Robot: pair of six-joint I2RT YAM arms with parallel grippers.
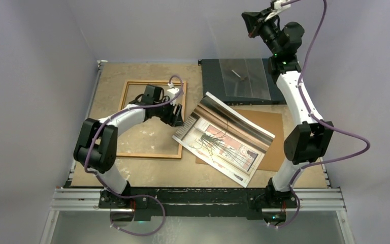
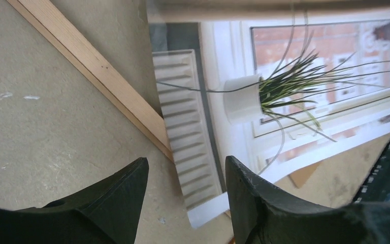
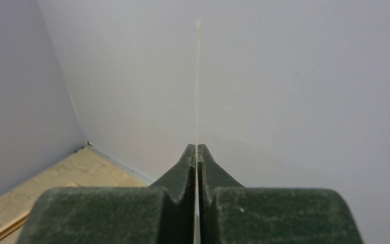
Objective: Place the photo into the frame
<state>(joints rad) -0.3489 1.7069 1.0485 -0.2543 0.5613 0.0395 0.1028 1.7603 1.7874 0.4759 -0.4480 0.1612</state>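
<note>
Beside the frame's [image 1: 132, 155] right rail, my left gripper [image 2: 185, 163] hangs spread above the photo [image 1: 223, 137], whose left corner overlaps that rail. It looks light, glossy and floppy, so I'd pinch that corner gently. My raised right gripper [image 3: 197, 147] pinches a thin clear sheet [image 3: 198, 76].

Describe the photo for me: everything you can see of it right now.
The photo is a large glossy rectangular print showing a white pot of thin green leaves on a white window sill, a radiator and red brick beyond. It lies face up and skewed, its right part over the brown hardboard and its left corner over the frame. The open left gripper straddles that corner; I cannot tell whether it touches.
</note>
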